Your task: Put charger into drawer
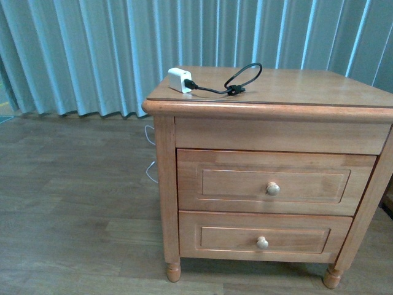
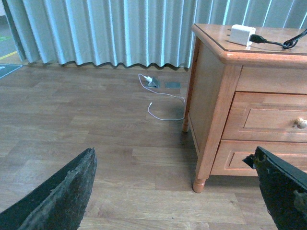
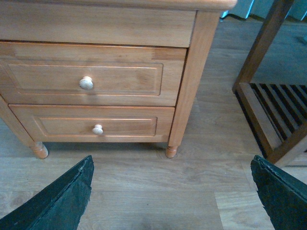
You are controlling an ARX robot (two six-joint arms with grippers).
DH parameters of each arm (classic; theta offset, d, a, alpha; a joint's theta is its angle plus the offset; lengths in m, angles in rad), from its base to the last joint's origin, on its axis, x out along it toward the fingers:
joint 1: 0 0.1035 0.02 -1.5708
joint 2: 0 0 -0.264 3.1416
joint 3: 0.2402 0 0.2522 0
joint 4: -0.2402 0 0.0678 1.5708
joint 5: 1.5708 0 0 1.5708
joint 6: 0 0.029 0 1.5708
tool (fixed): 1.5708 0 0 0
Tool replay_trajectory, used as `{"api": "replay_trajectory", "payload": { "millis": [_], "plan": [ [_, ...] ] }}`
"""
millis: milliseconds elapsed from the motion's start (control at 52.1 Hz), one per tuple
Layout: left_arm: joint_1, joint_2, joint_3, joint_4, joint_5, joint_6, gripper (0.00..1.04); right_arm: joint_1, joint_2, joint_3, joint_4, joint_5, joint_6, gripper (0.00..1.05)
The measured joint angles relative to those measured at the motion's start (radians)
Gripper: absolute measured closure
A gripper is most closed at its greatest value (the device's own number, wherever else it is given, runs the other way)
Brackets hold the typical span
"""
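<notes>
Pale curtain (image 1: 92, 55) and plank floor (image 1: 73, 203) behind a light-wood nightstand (image 1: 166, 184). Upper drawer (image 1: 233, 184) shut flush, round knob (image 1: 272, 188) centred. Left gripper (image 2: 172, 158) and right gripper (image 3: 171, 163) both have their jaws spread wide and hold nothing. Charger (image 1: 180, 80) lies on the nightstand top near its left edge, black cable (image 1: 209, 90) looping rightward; well apart from both grippers.
</notes>
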Motion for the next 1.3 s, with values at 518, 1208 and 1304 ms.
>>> {"api": "replay_trajectory", "payload": {
  "millis": [518, 1208, 1304],
  "plan": [
    [0.000, 0.000, 0.000, 0.000, 0.000, 0.000, 0.06, 0.074, 0.851, 0.400, 0.352, 0.001, 0.024, 0.08],
    [0.000, 0.000, 0.000, 0.000, 0.000, 0.000, 0.06, 0.170, 1.321, 0.832, 0.378, 0.027, 0.071, 0.08],
    [0.000, 0.000, 0.000, 0.000, 0.000, 0.000, 0.06, 0.176, 1.371, 0.880, 0.370, 0.027, 0.072, 0.08]
  ]
}}
